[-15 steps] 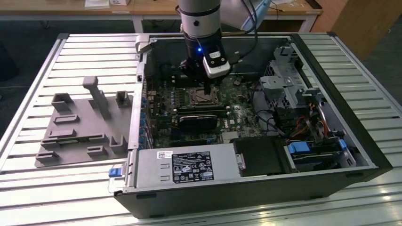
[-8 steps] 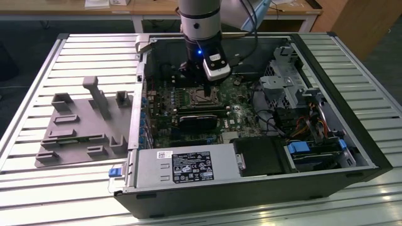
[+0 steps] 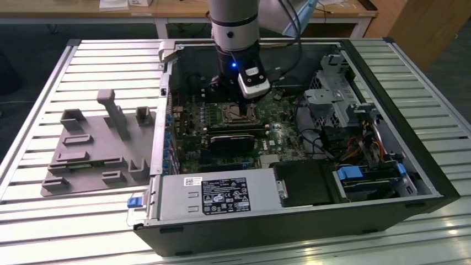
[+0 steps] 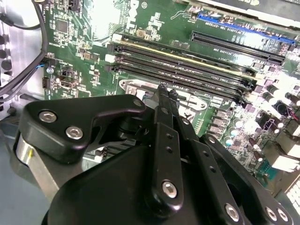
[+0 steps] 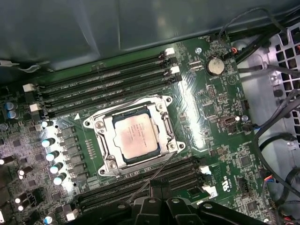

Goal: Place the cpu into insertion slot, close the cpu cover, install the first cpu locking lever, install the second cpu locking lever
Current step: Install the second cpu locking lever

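Observation:
The cpu (image 5: 136,138), a square chip with a dull silver top, sits in the insertion slot (image 5: 108,165) on the green board. The cpu cover (image 5: 165,123), a silver frame plate, lies flat around the chip. A thin locking lever wire (image 5: 161,169) rises slanted from the socket's edge toward my gripper (image 5: 158,186). In the second wrist view my gripper (image 4: 164,90) is shut, its black fingertips together just over the socket's metal rim (image 4: 133,86). I cannot tell whether the tips touch the lever. In the exterior view the gripper (image 3: 229,102) hangs right above the insertion slot (image 3: 237,114).
Long black memory slots (image 5: 108,82) run on both sides of the socket. A black card (image 3: 231,141) lies just in front of it. Cables and drive cages (image 3: 346,121) fill the case's right, the power supply (image 3: 213,196) its front. A grey fixture (image 3: 96,149) stands on the exterior view's left.

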`<state>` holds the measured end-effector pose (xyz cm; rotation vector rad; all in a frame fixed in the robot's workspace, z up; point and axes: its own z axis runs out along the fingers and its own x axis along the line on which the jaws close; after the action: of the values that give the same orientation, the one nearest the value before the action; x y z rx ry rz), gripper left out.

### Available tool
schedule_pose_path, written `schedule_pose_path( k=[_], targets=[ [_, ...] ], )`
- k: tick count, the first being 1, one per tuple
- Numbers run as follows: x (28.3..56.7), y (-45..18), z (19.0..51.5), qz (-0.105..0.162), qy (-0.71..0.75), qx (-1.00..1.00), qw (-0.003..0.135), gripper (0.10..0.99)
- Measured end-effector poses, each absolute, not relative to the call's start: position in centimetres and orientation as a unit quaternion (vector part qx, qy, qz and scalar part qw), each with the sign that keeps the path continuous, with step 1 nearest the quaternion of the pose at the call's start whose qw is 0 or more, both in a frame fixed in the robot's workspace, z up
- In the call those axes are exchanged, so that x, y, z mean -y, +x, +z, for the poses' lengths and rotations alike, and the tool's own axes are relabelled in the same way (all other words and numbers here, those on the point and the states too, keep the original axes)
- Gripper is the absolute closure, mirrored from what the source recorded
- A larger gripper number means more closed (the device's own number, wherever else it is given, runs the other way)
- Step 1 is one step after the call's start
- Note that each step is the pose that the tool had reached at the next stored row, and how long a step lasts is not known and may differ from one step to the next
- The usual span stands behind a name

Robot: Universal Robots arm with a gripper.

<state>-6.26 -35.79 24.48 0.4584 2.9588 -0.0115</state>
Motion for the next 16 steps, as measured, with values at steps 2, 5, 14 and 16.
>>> schedule_pose_path(
  k=[2, 5, 14, 16],
  targets=[
    [35.85, -6.25, 24.35, -0.003, 0.153, -0.986, 0.073, 0.984],
    [35.94, -6.26, 24.21, 0.001, 0.153, -0.986, 0.073, 0.984],
    [36.39, -6.86, 23.87, 0.011, 0.154, -0.985, 0.071, 0.984],
    [36.50, -7.08, 23.81, 0.020, 0.154, -0.985, 0.070, 0.984]
  ],
)
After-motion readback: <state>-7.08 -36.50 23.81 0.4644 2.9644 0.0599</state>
